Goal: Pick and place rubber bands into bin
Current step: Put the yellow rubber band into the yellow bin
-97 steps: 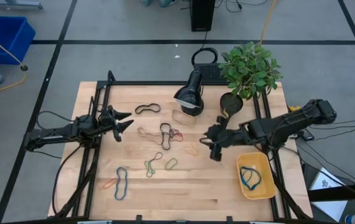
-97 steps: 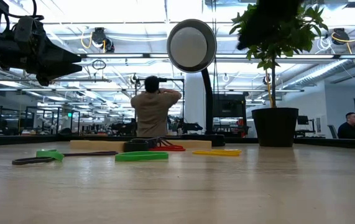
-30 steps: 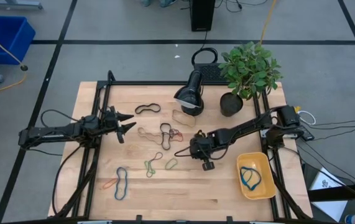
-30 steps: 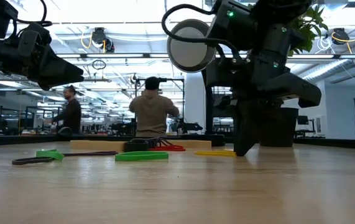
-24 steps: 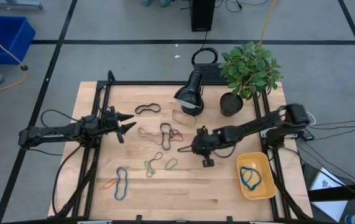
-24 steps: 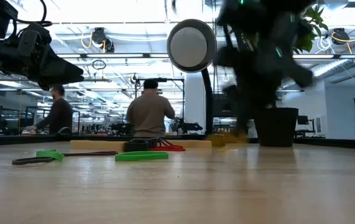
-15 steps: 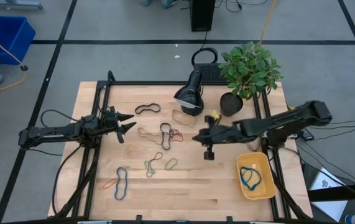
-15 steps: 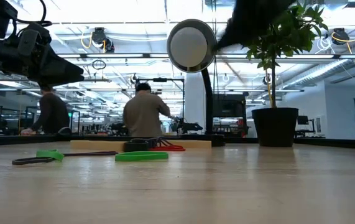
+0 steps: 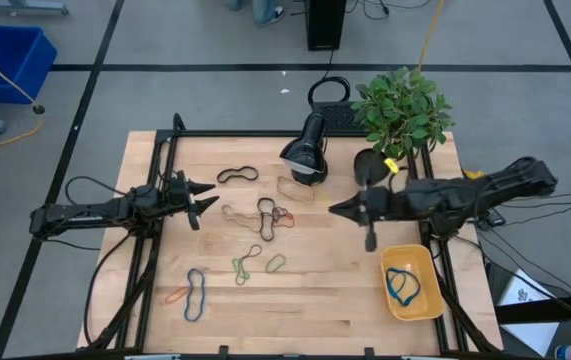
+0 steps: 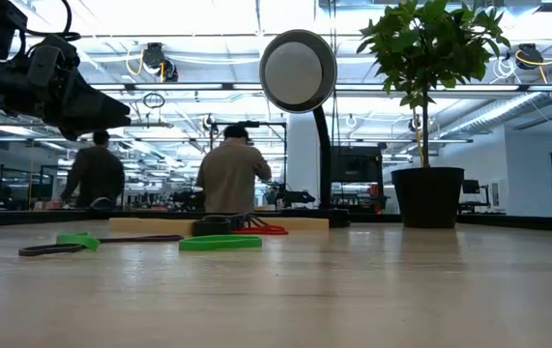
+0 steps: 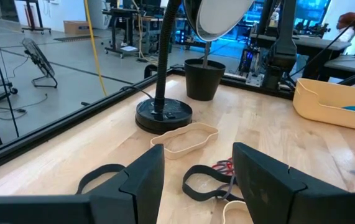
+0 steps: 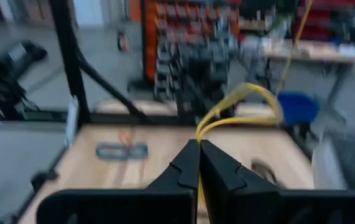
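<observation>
We saw the right arm stretched out level from the surface's (image 9: pixel 335 300) right edge, its right pincer (image 12: pixel 198 163) lifted above the wood between the potted plant (image 9: pixel 397 112) and the bin (image 9: pixel 427 298). Its two fingers were pressed together on a yellow rubber band (image 12: pixel 247 102), which looped out past the tips. The left arm reached in from the left edge, its left pincer (image 11: pixel 196 171) half open and holding nothing, raised to the left of the loose rubber bands (image 9: pixel 265 215) at mid-surface.

The bin sat near the right front corner, just beside the edge, with a blue band (image 9: pixel 401 285) lying inside. More bands lay scattered toward the left front, a blue one (image 9: pixel 196 295) among them. The desk lamp (image 9: pixel 305 152) and plant stood along the far edge. Bare wood lay open between the right pincer and the bin, and along the front.
</observation>
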Controlling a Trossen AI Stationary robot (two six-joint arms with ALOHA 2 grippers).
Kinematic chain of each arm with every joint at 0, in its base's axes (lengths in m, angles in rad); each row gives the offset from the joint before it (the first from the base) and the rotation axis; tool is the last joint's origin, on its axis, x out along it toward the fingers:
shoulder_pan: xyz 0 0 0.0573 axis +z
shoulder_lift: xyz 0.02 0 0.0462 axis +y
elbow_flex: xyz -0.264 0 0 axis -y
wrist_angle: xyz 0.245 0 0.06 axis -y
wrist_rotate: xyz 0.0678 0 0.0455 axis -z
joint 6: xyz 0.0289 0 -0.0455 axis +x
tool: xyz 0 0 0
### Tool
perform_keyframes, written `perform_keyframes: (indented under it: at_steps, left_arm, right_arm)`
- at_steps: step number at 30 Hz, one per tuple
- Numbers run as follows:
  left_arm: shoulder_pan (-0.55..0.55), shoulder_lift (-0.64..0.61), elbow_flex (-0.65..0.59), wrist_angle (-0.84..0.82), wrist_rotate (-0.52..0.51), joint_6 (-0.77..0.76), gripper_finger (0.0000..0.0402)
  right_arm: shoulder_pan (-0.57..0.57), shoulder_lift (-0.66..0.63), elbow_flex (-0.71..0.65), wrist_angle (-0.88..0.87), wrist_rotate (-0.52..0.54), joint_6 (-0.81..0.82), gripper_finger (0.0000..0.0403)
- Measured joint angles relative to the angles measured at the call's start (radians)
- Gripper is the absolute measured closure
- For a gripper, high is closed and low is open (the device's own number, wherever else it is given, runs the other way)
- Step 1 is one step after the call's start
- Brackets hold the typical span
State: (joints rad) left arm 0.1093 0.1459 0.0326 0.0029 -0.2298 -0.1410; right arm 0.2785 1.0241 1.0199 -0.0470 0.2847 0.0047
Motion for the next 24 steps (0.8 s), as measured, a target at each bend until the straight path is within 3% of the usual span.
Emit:
perform_keyframes:
  at_steps: [5,10,17,24]
  left_arm:
    - [0.000,0.000,0.000,0.000,0.000,-0.001,0.0206]
    - [0.000,0.000,0.001,0.000,0.000,-0.001,0.0206]
    - [0.000,0.000,0.001,0.001,0.000,-0.001,0.0206]
    - [0.000,0.000,0.001,0.001,0.000,-0.001,0.0206]
  right_arm:
    - [0.049,-0.039,0.000,0.053,-0.001,-0.047,0.0403]
    - [0.093,-0.065,0.000,0.003,-0.001,0.034,0.0403]
    - [0.155,-0.122,0.000,-0.222,0.003,0.333,0.0403]
    - [0.247,-0.169,0.001,-0.573,-0.004,0.793,0.0403]
